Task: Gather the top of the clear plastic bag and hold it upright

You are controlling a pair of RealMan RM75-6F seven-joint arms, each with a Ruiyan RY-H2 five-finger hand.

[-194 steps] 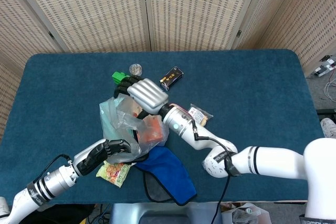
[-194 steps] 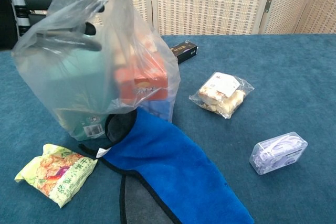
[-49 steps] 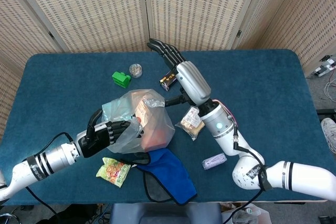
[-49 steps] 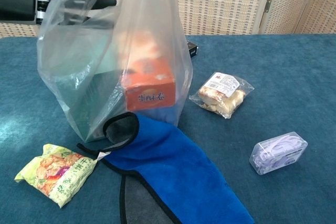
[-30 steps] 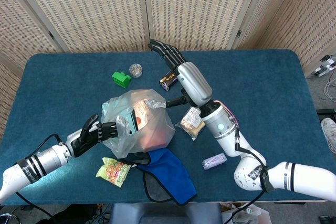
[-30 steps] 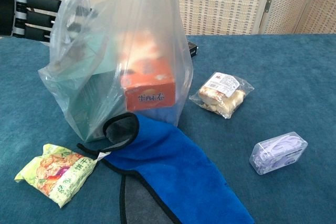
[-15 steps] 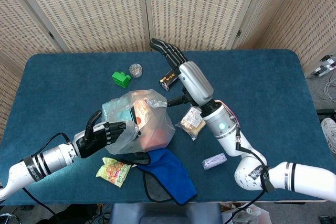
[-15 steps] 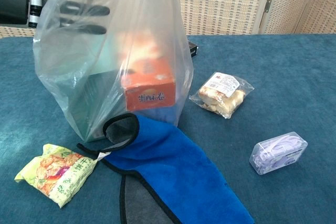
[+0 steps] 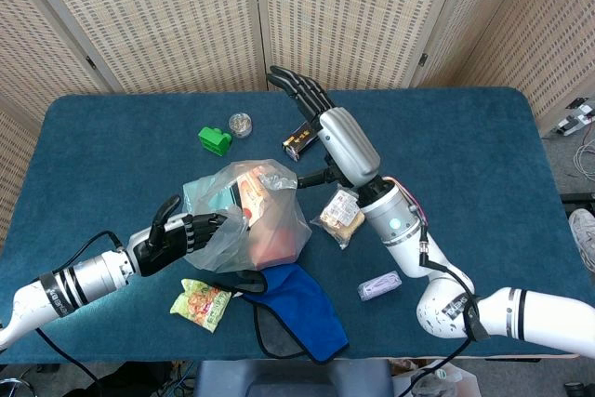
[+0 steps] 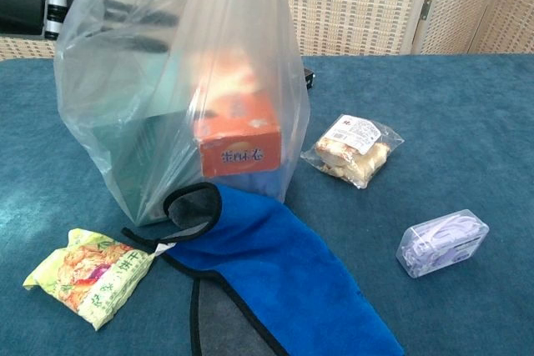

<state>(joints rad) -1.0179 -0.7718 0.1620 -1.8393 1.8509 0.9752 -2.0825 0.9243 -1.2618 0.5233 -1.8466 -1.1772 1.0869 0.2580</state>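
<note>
Left hand (image 9: 170, 237) closer, fingers spread against bag (image 9: 249, 220); right hand (image 9: 321, 118) raised, open, empty.

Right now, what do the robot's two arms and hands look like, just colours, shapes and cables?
The left hand has black fingers on a black body; its forearm is silver with black-and-white banded rings and a thin black cable. The right hand has black fingers and a ribbed silver-grey back, on a glossy white arm with black joint bands, a small green light and thin cables along it.

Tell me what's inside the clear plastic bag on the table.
Inside the clear plastic bag an orange box stands upright, with a greenish pack beside it. Anything behind or beneath them is blurred by the plastic and cannot be made out.
</note>
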